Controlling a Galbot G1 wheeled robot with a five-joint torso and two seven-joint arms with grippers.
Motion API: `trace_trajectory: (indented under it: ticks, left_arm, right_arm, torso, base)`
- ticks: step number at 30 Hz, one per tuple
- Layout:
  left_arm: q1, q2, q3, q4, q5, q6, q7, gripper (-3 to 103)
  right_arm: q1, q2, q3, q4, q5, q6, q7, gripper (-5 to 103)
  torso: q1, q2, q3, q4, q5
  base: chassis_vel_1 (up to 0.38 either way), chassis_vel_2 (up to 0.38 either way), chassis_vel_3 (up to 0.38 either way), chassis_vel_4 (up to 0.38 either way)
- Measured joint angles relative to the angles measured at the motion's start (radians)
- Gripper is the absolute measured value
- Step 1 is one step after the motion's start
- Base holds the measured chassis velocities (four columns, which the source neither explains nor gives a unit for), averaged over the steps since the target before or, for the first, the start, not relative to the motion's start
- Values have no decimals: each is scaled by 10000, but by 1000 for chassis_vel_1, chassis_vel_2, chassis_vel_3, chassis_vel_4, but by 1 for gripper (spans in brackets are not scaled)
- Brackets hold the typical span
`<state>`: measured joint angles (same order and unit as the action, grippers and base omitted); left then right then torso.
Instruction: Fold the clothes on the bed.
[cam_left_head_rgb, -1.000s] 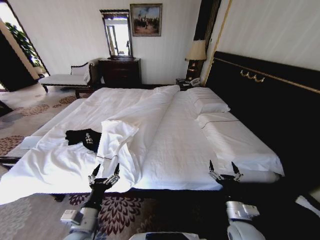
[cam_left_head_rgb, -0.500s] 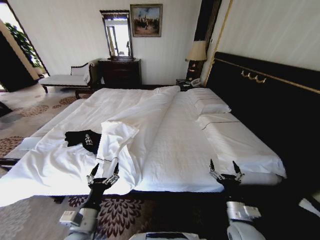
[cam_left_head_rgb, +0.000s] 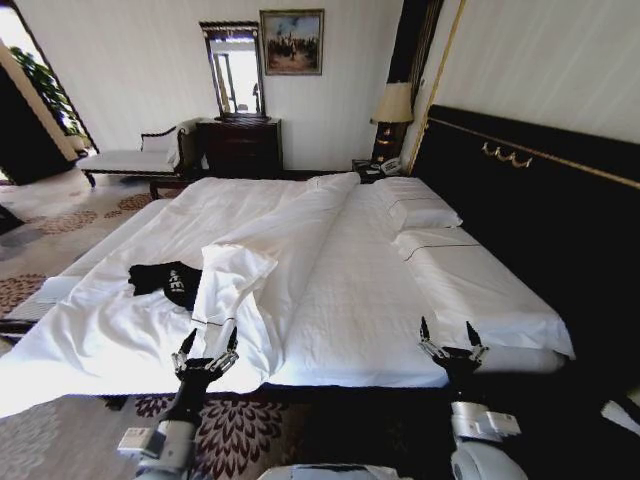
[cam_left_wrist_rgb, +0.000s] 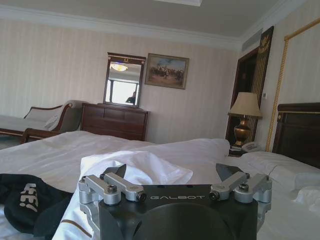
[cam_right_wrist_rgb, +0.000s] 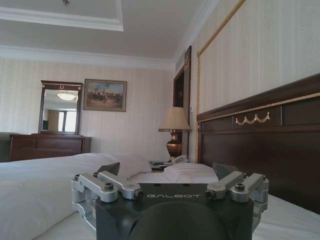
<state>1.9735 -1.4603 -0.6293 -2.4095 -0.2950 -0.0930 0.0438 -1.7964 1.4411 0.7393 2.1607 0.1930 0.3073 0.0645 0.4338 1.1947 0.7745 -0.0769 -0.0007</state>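
Observation:
The clothes, a black T-shirt with white lettering, lie crumpled on the left side of the bed, beside a turned-back fold of white duvet. In the left wrist view the T-shirt lies close, just beyond the gripper and off to one side. My left gripper stands open at the bed's near edge, a little nearer than the shirt and to its right. Farther right along that edge, below the pillows, my right gripper is open too. Both are empty.
A tall dark headboard runs along the right. Pillows lie by it. A lamp stands on a nightstand; a dark dresser with a mirror and a pale bench line the far wall. Patterned carpet lies left of the bed.
The whole view has shifted slightly, so the camera has moved a little. Both grippers stay open and hold the same pose; the T-shirt lies as before.

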Motion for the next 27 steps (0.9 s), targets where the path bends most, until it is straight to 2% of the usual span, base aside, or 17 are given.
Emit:
trace_trajectory:
  ticks: [11,27]
  left_arm:
    - [94,-79,67,-26,219,-134,-17,100]
    - [173,-94,-34,27,174,-307,-58,100]
  right_arm:
    - [-59,71,-17,-152,-134,580,-171,100]
    - [-57,225,-52,-287,-632,584,-277,100]
  torso:
    - [4,-3,2,0,1]
    - [2,-1,0,0,0]
  base:
    - [-50,57,57,-52]
    - [0,0,0,0]
